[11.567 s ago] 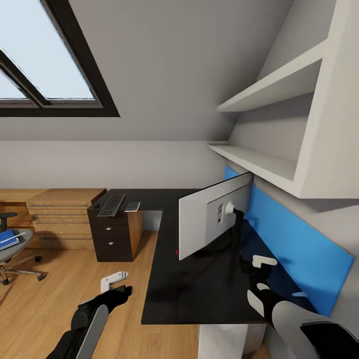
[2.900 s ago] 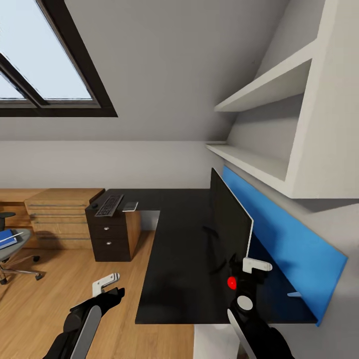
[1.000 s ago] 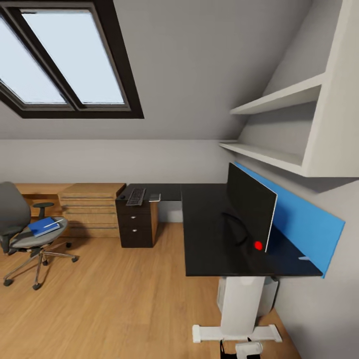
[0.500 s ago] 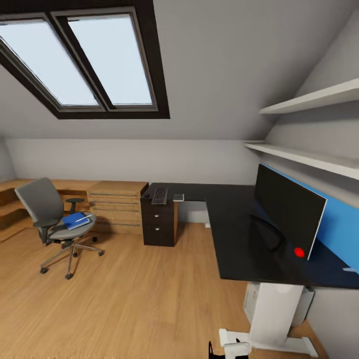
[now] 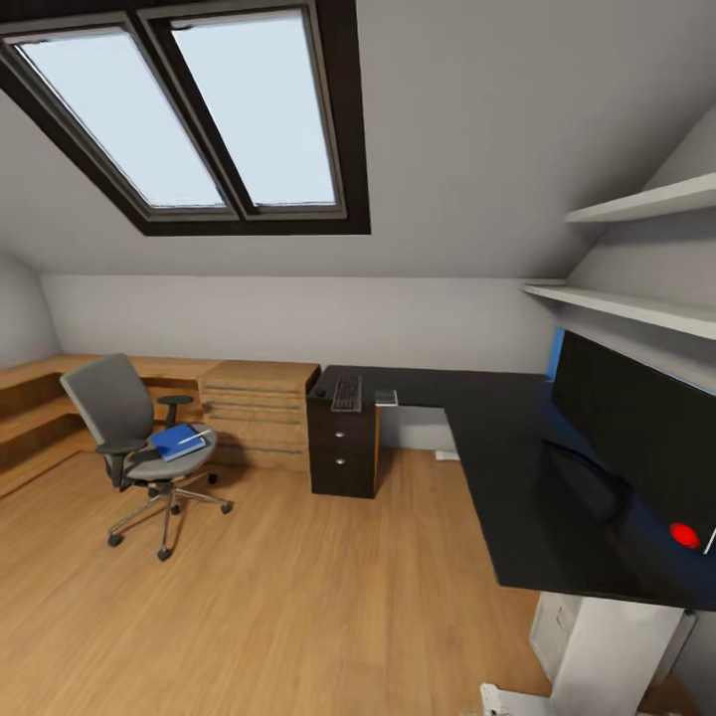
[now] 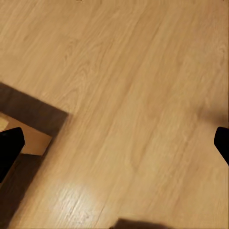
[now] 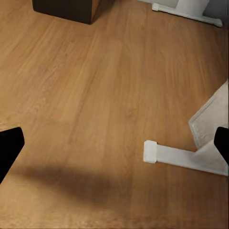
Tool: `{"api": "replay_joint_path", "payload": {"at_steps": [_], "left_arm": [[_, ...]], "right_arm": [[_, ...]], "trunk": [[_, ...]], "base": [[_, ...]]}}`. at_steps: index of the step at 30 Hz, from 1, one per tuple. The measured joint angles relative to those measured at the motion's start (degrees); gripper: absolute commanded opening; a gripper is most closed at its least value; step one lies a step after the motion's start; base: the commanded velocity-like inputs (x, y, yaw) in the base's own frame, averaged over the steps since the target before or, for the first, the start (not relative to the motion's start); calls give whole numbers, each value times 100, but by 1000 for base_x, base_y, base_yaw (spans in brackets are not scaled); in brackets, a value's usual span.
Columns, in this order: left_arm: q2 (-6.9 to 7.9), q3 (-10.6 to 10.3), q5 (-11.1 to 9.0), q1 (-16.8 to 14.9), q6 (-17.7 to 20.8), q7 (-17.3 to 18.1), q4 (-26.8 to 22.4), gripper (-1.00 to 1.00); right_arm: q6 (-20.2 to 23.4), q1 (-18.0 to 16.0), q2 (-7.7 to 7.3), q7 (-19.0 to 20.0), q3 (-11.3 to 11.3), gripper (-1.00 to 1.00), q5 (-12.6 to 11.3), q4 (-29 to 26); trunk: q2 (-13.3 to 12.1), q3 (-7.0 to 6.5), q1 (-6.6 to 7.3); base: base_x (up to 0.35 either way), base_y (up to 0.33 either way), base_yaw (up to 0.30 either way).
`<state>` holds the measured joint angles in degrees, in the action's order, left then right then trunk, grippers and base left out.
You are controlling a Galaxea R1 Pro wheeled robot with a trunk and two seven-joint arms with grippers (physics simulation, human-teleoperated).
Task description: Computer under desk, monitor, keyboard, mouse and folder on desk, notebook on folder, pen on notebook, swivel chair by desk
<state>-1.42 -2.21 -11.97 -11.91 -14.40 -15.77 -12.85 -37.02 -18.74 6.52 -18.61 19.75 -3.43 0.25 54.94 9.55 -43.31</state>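
Lying on swivel chair (image 5: 134, 438), folder (image 5: 178, 441) (far off), right gripper (image 7: 114, 143) over floor (image 7: 95, 95)

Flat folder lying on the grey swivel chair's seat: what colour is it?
Bright blue folder, clearest in the head view.

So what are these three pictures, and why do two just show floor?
A robot on wheels took them. The big picture comes from its head: a swivel chair carrying a blue folder, and a black desk holding a monitor and a keyboard. The other two come from cameras near its hands, pointing down at the wooden floor. The black bits at their edges are fingertips, set wide apart on the left gripper and right gripper. Both hold nothing.
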Motion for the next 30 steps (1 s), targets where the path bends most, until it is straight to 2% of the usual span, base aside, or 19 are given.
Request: {"api": "replay_joint_path", "payload": {"at_steps": [5,8,30], "left_arm": [[1,-6,0,0,26,8,5,100],[1,-4,0,0,36,9,7,100],[-8,0,0,1,30,10,7,100]], "right_arm": [[38,78,-143,-2,14,100,9,94],[39,85,-165,2,22,100,14,100],[39,88,-172,3,24,100,15,102]], "trunk": [[0,0,0],[1,0,0],[1,0,0]], "base": [[288,190,0],[322,79,0],[329,5,0]]}}
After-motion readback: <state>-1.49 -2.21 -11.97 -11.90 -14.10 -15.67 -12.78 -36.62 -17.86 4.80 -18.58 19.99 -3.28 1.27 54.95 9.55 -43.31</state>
